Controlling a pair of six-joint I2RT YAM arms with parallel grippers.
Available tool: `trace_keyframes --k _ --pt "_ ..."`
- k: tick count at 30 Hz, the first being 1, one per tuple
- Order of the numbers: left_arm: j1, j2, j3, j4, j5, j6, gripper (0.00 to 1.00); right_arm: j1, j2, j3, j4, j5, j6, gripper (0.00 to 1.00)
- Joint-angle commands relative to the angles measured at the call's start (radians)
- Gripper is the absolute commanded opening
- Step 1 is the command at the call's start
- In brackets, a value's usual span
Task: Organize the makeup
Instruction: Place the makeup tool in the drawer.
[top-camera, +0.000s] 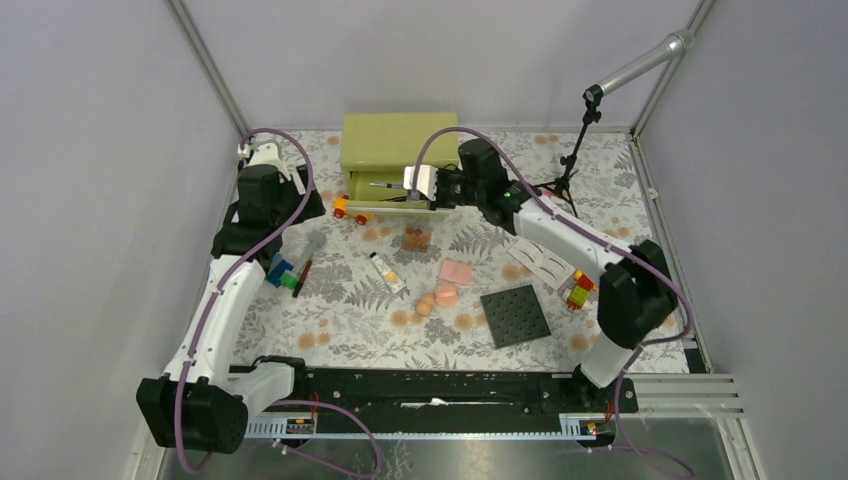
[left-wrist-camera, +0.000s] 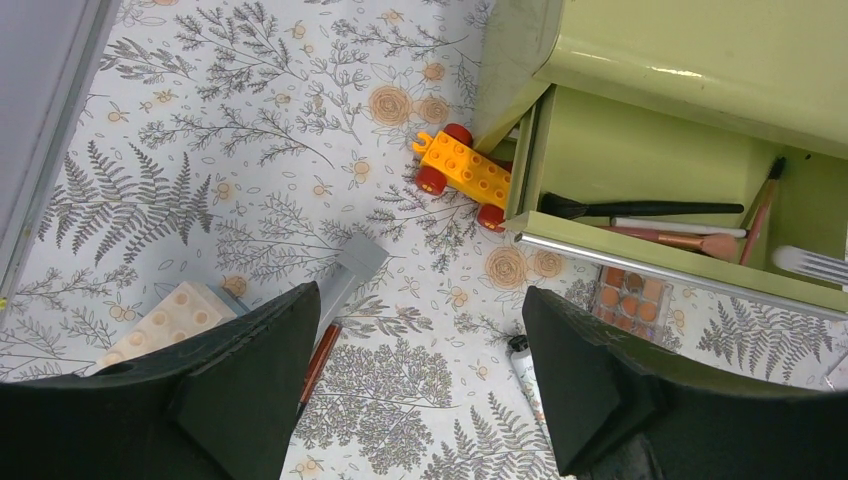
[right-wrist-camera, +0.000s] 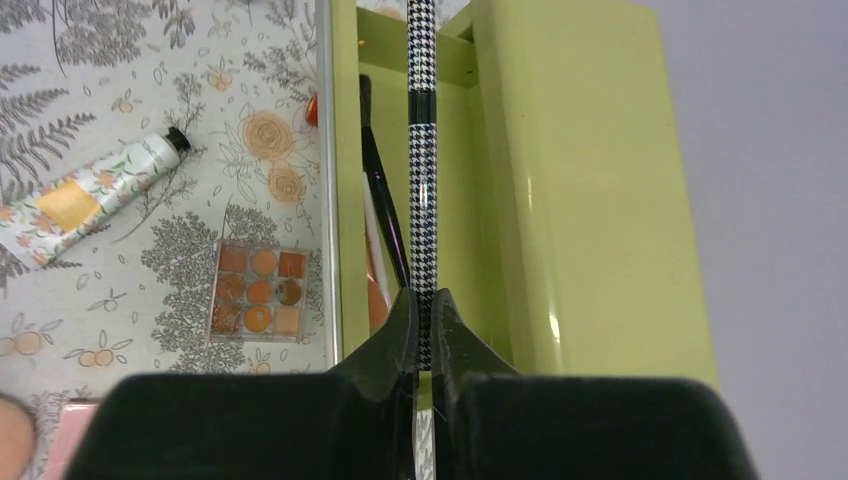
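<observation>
Pinching a checked black-and-white stick (right-wrist-camera: 421, 150), likely a makeup pencil or brush handle, with the right gripper (right-wrist-camera: 423, 318) clenched tight on it. Runs straight out from the jaws toward the left of the scene, long axis in line with the length of the open drawer (right-wrist-camera: 346, 200) of the green box (top-camera: 398, 140) at the far side of the table (top-camera: 330, 330). Hangs over the drawer's gap, between its front wall and the box body, parallel to the black brush (right-wrist-camera: 380, 200) lying inside. Contact with the drawer floor: cannot tell.

Judging by that lineup, calls for only a short drop and a release, with no turning. Risks, if tilted, propping the tip on the drawer's left end wall.

Waiting outside on the table: an eyeshadow palette (right-wrist-camera: 256, 291) just beside the drawer front, then farther toward the near side a cream tube (right-wrist-camera: 85, 200), a pink compact (top-camera: 456, 271) and peach sponges (top-camera: 440, 297).

Hovering well apart at the left, the left gripper (left-wrist-camera: 420, 295), jaws spread wide with nothing between them, above a red pencil (left-wrist-camera: 320, 360) and clearly the nearer arm for that one. Parked against the drawer's left corner, an orange toy car (left-wrist-camera: 465, 172), no part of the job.
</observation>
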Motion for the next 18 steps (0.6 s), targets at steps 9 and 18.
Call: trace_keyframes --k 9,18 --pt "0.013 -0.028 -0.005 0.036 -0.027 0.0 0.83 -0.003 0.275 0.293 -0.159 -0.02 -0.109 0.1" --pt "0.015 -0.028 -0.005 0.036 -0.022 -0.001 0.84 -0.003 0.266 0.29 -0.139 0.01 -0.076 0.34"
